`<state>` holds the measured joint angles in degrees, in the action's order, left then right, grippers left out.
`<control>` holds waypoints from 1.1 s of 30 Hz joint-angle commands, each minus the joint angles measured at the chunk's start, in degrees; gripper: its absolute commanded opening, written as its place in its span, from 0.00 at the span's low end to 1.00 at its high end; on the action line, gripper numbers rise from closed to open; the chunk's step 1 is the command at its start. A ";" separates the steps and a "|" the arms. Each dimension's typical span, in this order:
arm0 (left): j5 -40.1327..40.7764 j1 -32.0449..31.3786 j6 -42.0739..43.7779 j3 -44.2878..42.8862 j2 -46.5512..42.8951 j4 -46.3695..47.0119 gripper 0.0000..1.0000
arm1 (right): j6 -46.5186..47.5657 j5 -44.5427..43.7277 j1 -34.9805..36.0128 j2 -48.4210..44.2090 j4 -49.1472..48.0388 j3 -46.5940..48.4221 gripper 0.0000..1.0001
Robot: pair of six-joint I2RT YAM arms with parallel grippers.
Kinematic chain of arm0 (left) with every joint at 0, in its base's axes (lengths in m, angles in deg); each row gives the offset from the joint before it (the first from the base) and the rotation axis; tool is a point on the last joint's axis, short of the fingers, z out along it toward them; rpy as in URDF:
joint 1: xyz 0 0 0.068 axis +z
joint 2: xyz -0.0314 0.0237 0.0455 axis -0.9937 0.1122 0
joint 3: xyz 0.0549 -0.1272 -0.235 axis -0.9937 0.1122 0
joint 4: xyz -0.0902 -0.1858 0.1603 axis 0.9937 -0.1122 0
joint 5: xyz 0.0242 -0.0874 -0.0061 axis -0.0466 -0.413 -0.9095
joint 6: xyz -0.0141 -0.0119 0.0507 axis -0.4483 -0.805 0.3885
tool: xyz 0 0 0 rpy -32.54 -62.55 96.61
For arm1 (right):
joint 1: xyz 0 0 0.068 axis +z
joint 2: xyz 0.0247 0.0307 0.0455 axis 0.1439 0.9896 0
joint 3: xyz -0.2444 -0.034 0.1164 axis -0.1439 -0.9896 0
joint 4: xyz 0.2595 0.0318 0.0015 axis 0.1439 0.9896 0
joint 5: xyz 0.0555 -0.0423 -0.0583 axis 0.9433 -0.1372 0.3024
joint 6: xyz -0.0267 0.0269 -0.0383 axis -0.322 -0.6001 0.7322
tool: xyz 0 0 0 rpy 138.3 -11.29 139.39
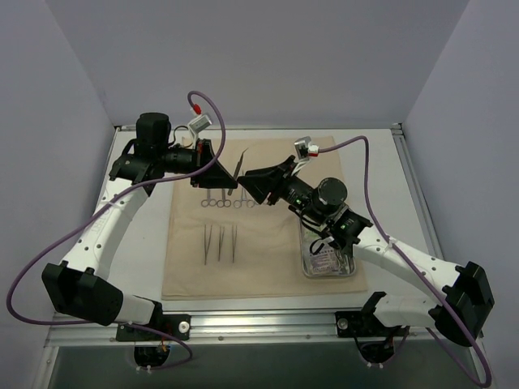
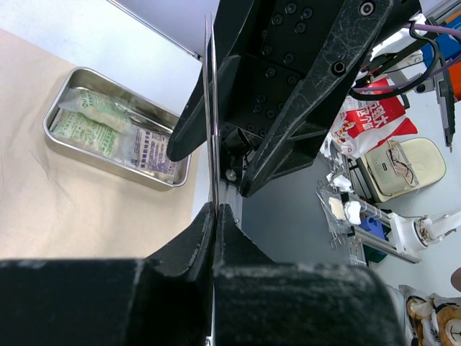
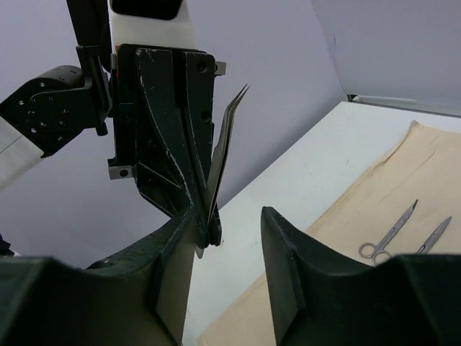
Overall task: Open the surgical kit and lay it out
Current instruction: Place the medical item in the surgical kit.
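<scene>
The beige cloth wrap (image 1: pixel 268 271) lies spread flat on the table. On it are a row of ring-handled tools (image 1: pixel 227 199) and three tweezers (image 1: pixel 220 243). The steel tray (image 1: pixel 306 267) with pale packets (image 1: pixel 328 261) sits at its right edge. My left gripper (image 2: pixel 216 209) is shut on bent-tip tweezers (image 2: pixel 211 108), holding them in the air above the cloth's far part. My right gripper (image 3: pixel 230 213) faces it with its jaws apart around the lower end of the tweezers (image 3: pixel 225 137). The steel lies against its left finger, with a wide gap to the other.
White table (image 1: pixel 146 235) borders the cloth on the left. Grey walls close the back and both sides. Purple cables (image 1: pixel 357 146) loop off both wrists. Two pairs of scissors on the cloth (image 3: pixel 346 216) show low in the right wrist view.
</scene>
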<state>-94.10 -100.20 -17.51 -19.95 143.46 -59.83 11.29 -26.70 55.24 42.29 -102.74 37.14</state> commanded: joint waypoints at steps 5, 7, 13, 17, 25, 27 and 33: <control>-1.50 -0.76 -1.81 1.28 -2.33 4.88 0.02 | -0.14 -0.45 1.38 0.46 -4.30 2.96 0.31; -1.94 -0.85 -1.98 1.46 -2.33 5.14 0.02 | -0.49 -0.54 1.47 0.64 -4.92 2.95 0.27; -2.46 -0.85 -5.32 2.69 -2.24 8.83 0.02 | -1.80 0.17 1.47 1.16 -5.89 2.78 0.21; -2.64 -0.85 -5.41 3.13 -2.33 9.01 0.02 | -2.07 -0.89 1.47 1.08 -6.33 2.34 0.14; -2.64 -0.85 -5.67 3.30 -2.59 9.10 0.02 | -2.24 -1.85 1.47 1.60 -5.89 3.39 0.00; -2.12 -0.85 -5.67 3.48 -2.59 9.18 0.02 | -2.51 -2.64 1.47 1.69 -5.10 3.66 0.00; 4.47 -0.85 2.56 0.76 -1.98 -0.45 0.32 | -3.12 -8.79 1.47 1.25 4.03 5.50 0.00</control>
<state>-92.26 -100.77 -20.44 -16.43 142.85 -54.89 8.45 -30.86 56.72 43.98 -100.71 39.48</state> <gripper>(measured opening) 0.288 0.014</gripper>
